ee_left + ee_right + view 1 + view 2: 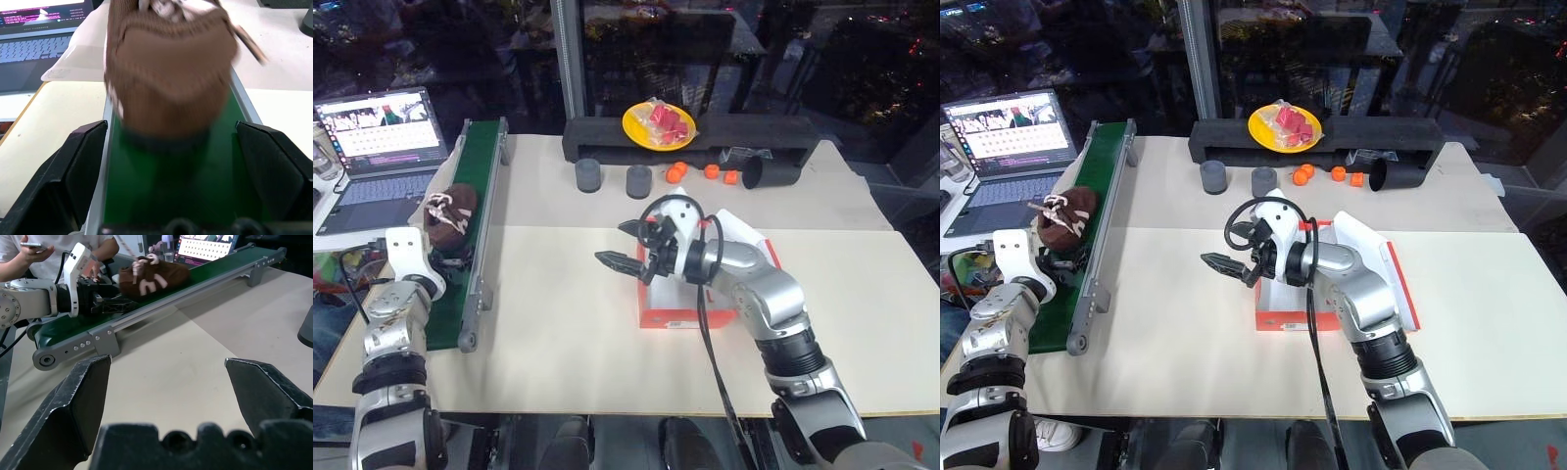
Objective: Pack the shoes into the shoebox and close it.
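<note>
Landmark taken as the green conveyor belt (pixel 460 245), which is set along the left edge of the cream table (pixel 558 333). One dark brown shoe (pixel 450 211) with cream laces is seen lying on the belt, about midway along it, a white side marking visible in the right wrist view (pixel 156 276). The left gripper (pixel 171 171) is held level over the near end of the belt, just short of the shoe, its two black fingers (pixel 80 161) spread wide on either side of the shoe's heel; nothing is grasped, and contact with the shoe cannot be confirmed. The red-orange shoebox (pixel 1278 318) is placed well to the right of the belt, near the table's centre, lid (pixel 1400 279) swung open to the far right and white tissue paper (pixel 1356 230) showing inside; the interior is largely hidden by the right arm. The right gripper (pixel 628 245) is held above the box's belt-side edge, pointed toward the belt, fingers wide apart and empty. A laptop (pixel 382 147) is located just left of the belt's far end. Beyond the belt's far end, to its right, two grey cups (pixel 589 175), a yellow plate (pixel 658 124) and small orange pieces (pixel 677 171) are noted. A seated person (pixel 54 252) holding a phone is visible behind the belt in the right wrist view.
</note>
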You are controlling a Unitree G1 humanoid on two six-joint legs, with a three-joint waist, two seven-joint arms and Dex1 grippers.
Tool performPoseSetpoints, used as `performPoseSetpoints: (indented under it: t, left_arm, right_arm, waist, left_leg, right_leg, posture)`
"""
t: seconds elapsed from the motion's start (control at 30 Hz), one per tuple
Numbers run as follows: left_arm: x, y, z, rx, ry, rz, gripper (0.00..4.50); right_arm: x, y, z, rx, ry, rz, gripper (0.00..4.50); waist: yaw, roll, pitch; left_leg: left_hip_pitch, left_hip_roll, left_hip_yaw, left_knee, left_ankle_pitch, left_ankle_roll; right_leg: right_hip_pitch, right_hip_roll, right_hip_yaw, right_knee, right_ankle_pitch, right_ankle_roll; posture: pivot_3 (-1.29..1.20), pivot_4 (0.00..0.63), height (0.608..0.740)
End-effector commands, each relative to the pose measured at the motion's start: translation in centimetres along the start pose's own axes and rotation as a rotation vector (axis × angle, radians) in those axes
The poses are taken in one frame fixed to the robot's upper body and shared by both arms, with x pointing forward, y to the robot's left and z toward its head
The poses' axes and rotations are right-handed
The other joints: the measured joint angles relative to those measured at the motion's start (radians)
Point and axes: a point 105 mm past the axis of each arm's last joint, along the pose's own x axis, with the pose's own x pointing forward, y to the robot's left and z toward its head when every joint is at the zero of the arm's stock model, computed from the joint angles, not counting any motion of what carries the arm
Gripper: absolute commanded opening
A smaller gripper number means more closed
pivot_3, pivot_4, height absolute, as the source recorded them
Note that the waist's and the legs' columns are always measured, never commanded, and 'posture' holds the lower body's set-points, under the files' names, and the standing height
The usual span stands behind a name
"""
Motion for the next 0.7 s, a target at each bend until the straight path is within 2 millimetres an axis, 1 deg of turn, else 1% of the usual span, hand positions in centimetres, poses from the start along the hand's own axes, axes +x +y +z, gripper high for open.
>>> performPoseSetpoints:
  t: [0.03,0.1,0.17,0.23,0.3,0.33,0.37,0.4,0.43,0.47,0.5,0.53,0.6,0.63,0.67,0.7]
  left_arm:
    - [-0.2,0.4,1.0,0.019,-0.046,0.021,3.81]
    - [-0.1,-0.2,1.3,0.026,-0.058,-0.003,3.09]
    - [0.2,-1.4,2.0,0.015,-0.076,-0.041,2.56]
    - [0.5,-2.6,2.8,0.007,-0.096,-0.079,2.48]
    - [0.6,-5.9,6.3,-0.03,-0.204,-0.202,2.47]
    - [0.5,-7.0,7.5,-0.038,-0.239,-0.244,2.47]
    - [0.2,-8.5,9.1,-0.044,-0.282,-0.299,2.47]
    - [-0.2,-10.5,11.1,-0.051,-0.336,-0.37,2.47]
    - [-0.8,-12.5,12.9,-0.057,-0.382,-0.439,2.47]
    - [-1.4,-14.5,14.5,-0.067,-0.42,-0.513,2.47]
    - [-2.2,-16.6,15.7,-0.058,-0.447,-0.596,2.47]
    - [-2.7,-18.0,16.3,-0.051,-0.457,-0.647,2.47]
    - [-3.6,-20.3,17.3,-0.049,-0.469,-0.728,2.47]
    - [-4.0,-21.5,17.9,-0.048,-0.478,-0.764,2.47]
    - [-5.0,-23.4,18.3,-0.047,-0.482,-0.841,2.47]
    - [-5.7,-24.6,18.5,-0.046,-0.483,-0.894,2.47]
  right_arm:
    - [-0.2,0.1,1.4,-0.052,-0.032,0.002,4.5]
    - [-0.2,0.0,1.3,-0.056,-0.028,-0.007,4.5]
    - [-0.3,-0.2,1.4,-0.061,-0.026,-0.016,4.5]
    - [-0.3,-0.2,1.5,-0.067,-0.025,-0.02,4.5]
    - [-0.5,-0.5,2.2,-0.046,-0.046,-0.034,4.5]
    - [-0.5,-0.6,2.4,-0.034,-0.056,-0.039,4.5]
    - [-0.6,-1.0,3.2,0.024,-0.098,-0.059,4.5]
    - [-0.7,-1.7,4.5,0.128,-0.174,-0.087,4.5]
    - [-1.0,-2.6,5.8,0.266,-0.255,-0.114,4.5]
    - [-1.2,-3.6,6.6,0.411,-0.322,-0.134,4.5]
    - [-1.5,-4.4,7.1,0.533,-0.372,-0.139,4.5]
    - [-1.7,-4.8,7.3,0.609,-0.395,-0.139,4.5]
    - [-2.0,-5.6,7.5,0.695,-0.417,-0.152,4.5]
    - [-2.3,-5.9,7.9,0.734,-0.448,-0.149,4.5]
    - [-3.0,-6.2,9.1,0.781,-0.522,-0.126,4.5]
    - [-3.5,-6.5,10.0,0.814,-0.574,-0.106,4.5]
  waist:
    - [0.0,0.0,0.0]
    - [0.0,0.0,0.0]
    - [0.001,0.0,0.0]
    - [0.008,0.0,0.0]
    - [0.014,0.0,0.0]
    - [0.02,-0.001,0.001]
    - [0.027,-0.002,0.001]
    - [0.028,-0.004,0.002]
    - [0.028,-0.005,0.003]
    - [0.028,-0.005,0.003]
    - [0.028,-0.005,0.003]
    - [0.029,-0.006,0.003]
    - [0.027,-0.006,0.002]
    - [0.025,-0.005,0.002]
    - [0.022,-0.005,0.002]
    - [0.02,-0.005,0.003]
  left_leg:
    - [0.0,0.0,0.0,0.0,0.0,0.0]
    - [0.0,0.0,0.0,0.0,0.0,0.0]
    - [0.0,0.0,0.0,0.0,0.0,0.0]
    - [0.0,0.0,0.0,0.0,0.0,0.0]
    - [0.0,0.0,0.0,0.0,0.0,0.0]
    - [-0.001,0.0,-0.001,0.001,0.0,0.0]
    - [-0.002,0.0,-0.001,0.001,0.0,0.0]
    - [-0.002,0.0,-0.002,0.002,0.0,-0.001]
    - [-0.003,0.0,-0.002,0.002,0.0,-0.001]
    - [-0.005,0.0,-0.003,0.002,0.001,-0.001]
    - [-0.005,0.0,-0.003,0.002,0.001,-0.001]
    - [-0.006,0.0,-0.003,0.002,0.001,-0.001]
    - [-0.005,0.0,-0.003,0.001,0.001,-0.001]
    - [-0.004,0.0,-0.003,0.0,0.001,-0.001]
    - [-0.003,0.0,-0.002,-0.002,0.001,-0.001]
    - [-0.003,0.0,-0.002,-0.002,0.001,-0.001]
  right_leg:
    - [0.0,0.0,0.0,0.0,0.0,0.0]
    - [0.0,0.0,0.0,0.0,0.0,0.0]
    - [0.0,0.0,0.0,0.001,0.0,0.0]
    - [0.0,0.0,0.0,0.001,0.0,0.0]
    - [0.001,0.0,-0.001,0.0,0.0,0.0]
    - [0.0,0.0,-0.001,0.0,0.0,0.0]
    - [0.0,0.0,-0.002,0.0,0.0,0.0]
    - [0.0,0.0,-0.003,0.0,0.0,0.0]
    - [0.0,0.0,-0.003,0.0,0.0,0.0]
    - [-0.001,0.0,-0.003,0.0,0.001,-0.001]
    - [-0.002,0.0,-0.003,0.0,0.001,-0.001]
    - [-0.002,0.0,-0.003,0.0,0.002,-0.001]
    - [-0.001,-0.001,-0.003,-0.001,0.003,-0.001]
    - [-0.001,-0.001,-0.003,-0.002,0.003,-0.001]
    - [0.0,-0.001,-0.003,-0.003,0.002,-0.001]
    - [0.0,0.0,-0.003,-0.003,0.002,-0.001]
  posture:
    - [0.0,0.15,0.74]
    - [0.0,0.15,0.74]
    - [0.0,0.15,0.74]
    - [0.0,0.15,0.74]
    - [0.0,0.15,0.74]
    - [0.0,0.15,0.74]
    - [0.0,0.15,0.74]
    - [0.0,0.15,0.74]
    - [0.0,0.15,0.74]
    - [0.0,0.15,0.74]
    - [0.0,0.15,0.74]
    - [0.0,0.15,0.74]
    - [0.0,0.15,0.74]
    - [0.0,0.15,0.74]
    - [0.0,0.15,0.74]
    - [0.0,0.15,0.74]
